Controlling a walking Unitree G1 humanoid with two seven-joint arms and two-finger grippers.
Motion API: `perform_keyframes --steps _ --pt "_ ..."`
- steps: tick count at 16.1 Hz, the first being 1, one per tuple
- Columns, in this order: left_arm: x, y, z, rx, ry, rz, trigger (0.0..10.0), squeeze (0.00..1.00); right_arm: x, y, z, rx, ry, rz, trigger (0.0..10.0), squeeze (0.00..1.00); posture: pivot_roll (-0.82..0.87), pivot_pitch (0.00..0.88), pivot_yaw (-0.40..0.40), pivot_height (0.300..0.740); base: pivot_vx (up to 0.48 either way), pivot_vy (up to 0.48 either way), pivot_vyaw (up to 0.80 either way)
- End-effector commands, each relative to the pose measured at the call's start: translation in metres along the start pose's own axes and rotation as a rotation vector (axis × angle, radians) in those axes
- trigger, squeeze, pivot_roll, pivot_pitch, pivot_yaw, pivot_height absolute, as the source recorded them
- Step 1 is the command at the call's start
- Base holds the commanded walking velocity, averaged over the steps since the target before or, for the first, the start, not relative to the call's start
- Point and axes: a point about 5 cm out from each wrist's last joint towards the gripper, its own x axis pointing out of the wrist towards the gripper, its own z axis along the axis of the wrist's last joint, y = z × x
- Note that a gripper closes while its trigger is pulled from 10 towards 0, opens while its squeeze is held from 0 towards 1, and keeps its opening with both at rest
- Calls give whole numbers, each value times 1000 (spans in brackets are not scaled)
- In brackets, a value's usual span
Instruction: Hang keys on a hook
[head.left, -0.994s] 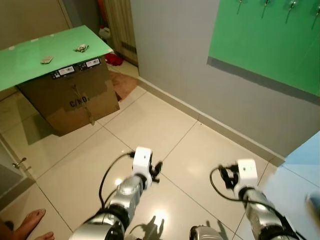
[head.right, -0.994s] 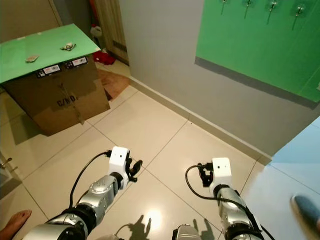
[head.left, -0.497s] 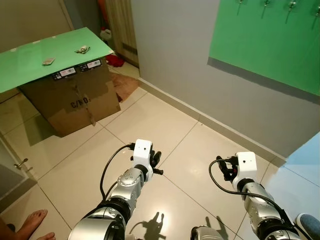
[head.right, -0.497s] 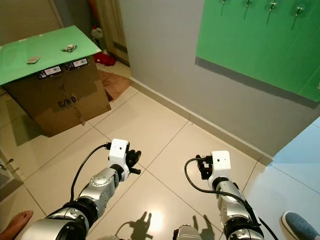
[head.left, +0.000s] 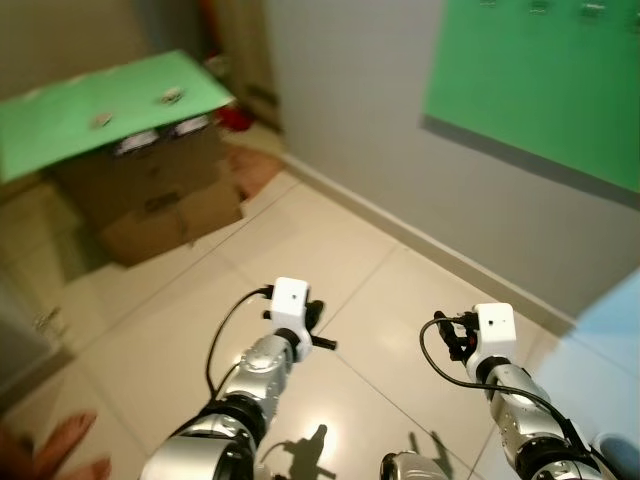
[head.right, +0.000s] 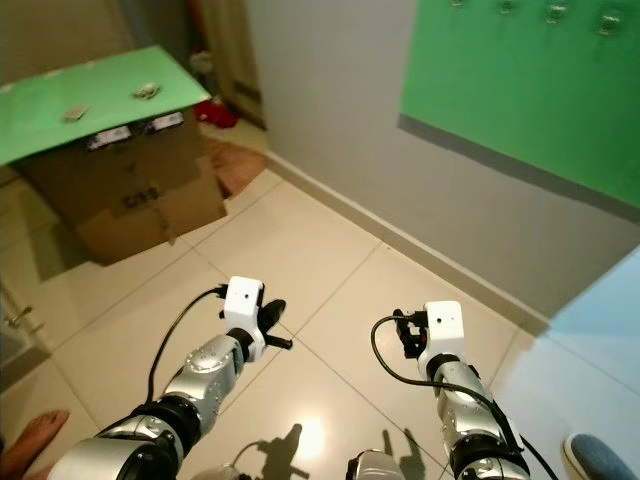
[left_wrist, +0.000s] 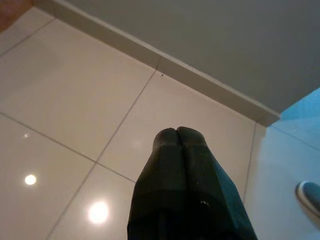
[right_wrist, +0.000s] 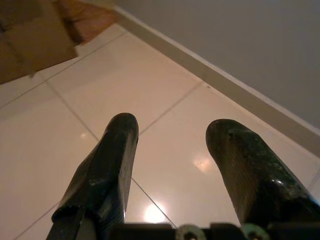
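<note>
Walking toward the box (head.right: 130, 200) with blurred vision is the main risk: the head views smear at this moment, so the robot could misjudge its approach and bump the cardboard or stop short of the green surface (head.right: 60, 110) laid on top of it. Two small items lie around the surface's middle; the one nearer its right corner (head.right: 148, 91) looks like the keys, the other (head.right: 75, 112) sits further left, but both are too small and soft to tell apart with confidence. Picking the wrong one would waste the trip.

Neither tool carries anything. The left tool (left_wrist: 177, 136) has its fingers pressed together, which would have to part before any grasp; the right tool (right_wrist: 172, 137) has its fingers spread wide, with only floor tiles between them.

The hooks (head.right: 555, 12) on the green wall panel (head.right: 520, 100) are blurred near the top of the frame, so their shape and reach cannot be judged. A bare foot (head.right: 25, 455) and a shoe (head.right: 600, 455) stand near the robot's path; stepping wide could clip either.
</note>
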Motion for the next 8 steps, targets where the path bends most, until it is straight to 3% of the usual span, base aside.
perform_keyframes --steps 1,4,5,6,8 --pt "0 -1 -4 18 31 10 10000 0 1 2 3 -32 -15 6 10000 0 -176 33 59 740 0 0 800" --pt "-1 -4 -5 -28 -1 19 10000 0 1 7 3 -31 -15 45 10000 0 -178 27 53 740 0 0 800" --pt "-1 -3 -5 -37 -7 25 10000 0 2 10 5 -11 -30 66 10000 0 -179 26 51 740 0 0 0" --pt "-2 -3 -6 -47 -10 28 10000 0 3 10 4 -27 -11 52 10000 0 -180 26 50 740 244 0 0" --pt "-3 -2 -5 -69 -25 37 10000 0 2 -2 5 -48 -2 -34 10000 0 -182 30 46 740 311 0 675"
